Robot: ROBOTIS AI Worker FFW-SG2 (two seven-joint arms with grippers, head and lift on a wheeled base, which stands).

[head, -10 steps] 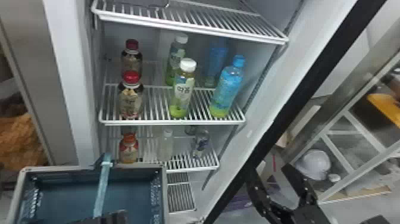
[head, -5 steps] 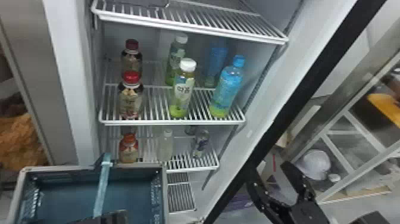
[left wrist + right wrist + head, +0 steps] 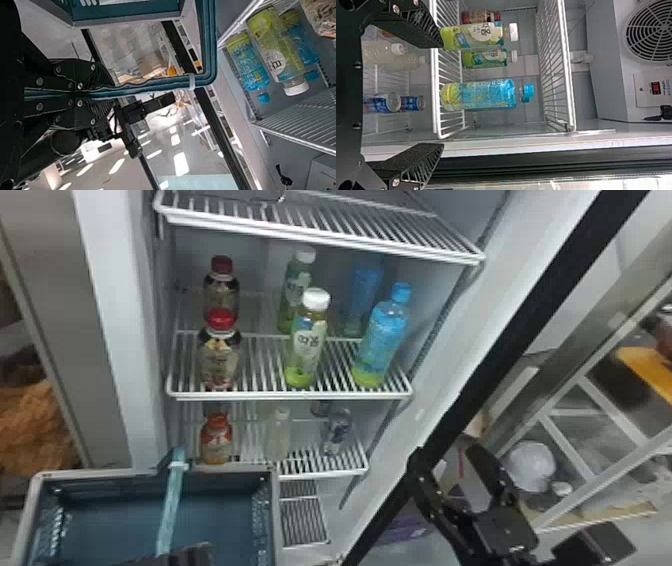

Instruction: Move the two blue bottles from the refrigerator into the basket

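Observation:
Two blue bottles stand upright on the refrigerator's middle shelf in the head view, the front blue bottle (image 3: 382,340) at the shelf's right front and the rear blue bottle (image 3: 364,297) behind it. My right gripper (image 3: 446,455) is open and empty, low and to the right of them by the door edge. The front blue bottle (image 3: 478,95) lies beyond the open fingers of the right gripper (image 3: 441,95) in its wrist view. At the bottom left, my left gripper (image 3: 185,556) is at the basket (image 3: 277,515). The left wrist view has the left gripper (image 3: 113,90) shut on the basket's teal handle (image 3: 158,82).
Left of the blue bottles are two white-capped green bottles (image 3: 306,355) and two red-capped bottles (image 3: 220,355). Another wire shelf (image 3: 320,227) hangs above; a lower shelf (image 3: 325,475) holds several drinks. The black door edge (image 3: 480,355) slants along the right side.
In the head view, my right gripper has moved slightly left, nearer the refrigerator. The basket, left gripper and bottles have kept their places.

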